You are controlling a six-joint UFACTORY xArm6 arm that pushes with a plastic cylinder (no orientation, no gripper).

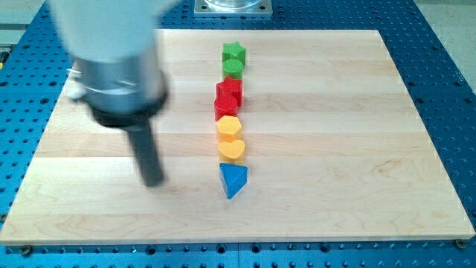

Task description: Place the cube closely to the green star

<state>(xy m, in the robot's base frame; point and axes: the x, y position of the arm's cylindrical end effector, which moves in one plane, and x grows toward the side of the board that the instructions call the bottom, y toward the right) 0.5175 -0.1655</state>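
The green star (233, 51) sits at the top of a column of blocks near the board's middle. Below it come a green round block (233, 68), two red blocks (229, 91) (225, 107) whose shapes I cannot tell, a yellow hexagon (228, 127), a yellow heart (231, 150) and a blue triangle (233, 180). The blocks in the column touch or nearly touch. My tip (153, 182) is moving fast just over the board well to the left of the blue triangle, touching no block. I cannot make out a clear cube; the blurred arm hides the upper left of the board.
The wooden board (357, 149) lies on a blue perforated table (446, 67). The arm's wide dark body (123, 82) looms over the board's upper left. A metal mount (233, 6) stands at the view's top.
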